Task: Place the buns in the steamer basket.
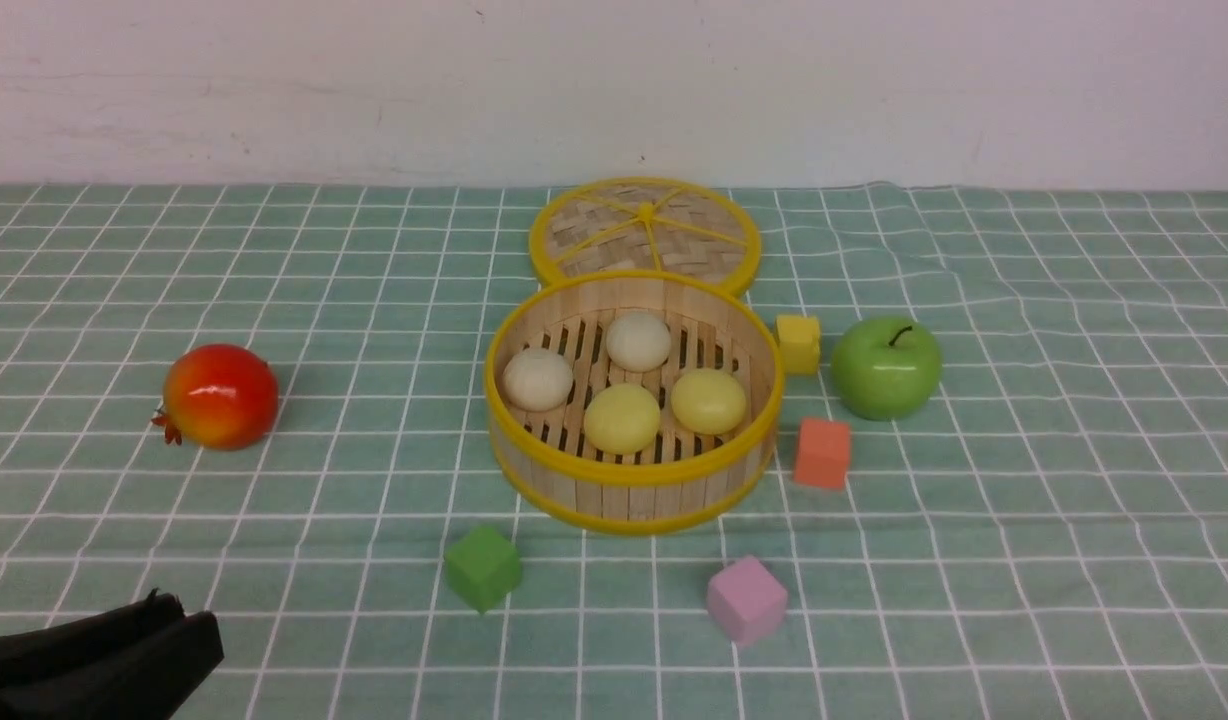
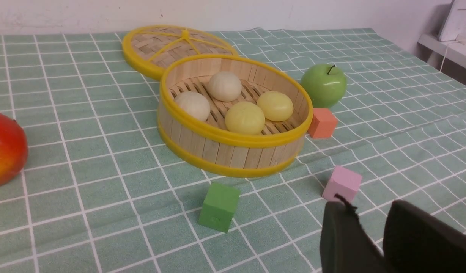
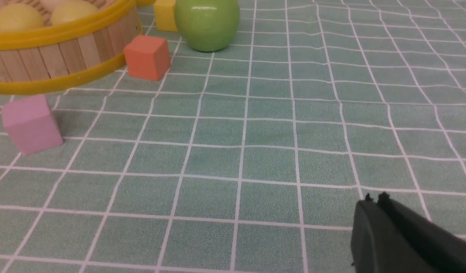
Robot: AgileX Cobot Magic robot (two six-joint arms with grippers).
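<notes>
Left pincer parted, empty, high over bench, away from work. Right pincer pressed together, empty. Four smooth round cream and yellow buns already inside round slatted wooden steamer basket; nothing left to carry.

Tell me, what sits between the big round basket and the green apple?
A yellow cube, beside the steamer basket rim, sits before the green apple. The front view shows it best.

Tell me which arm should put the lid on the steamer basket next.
Probably left. All four buns sit in the steamer basket; the left gripper, jaws apart and empty, faces the lid. The right gripper is shut.
</notes>
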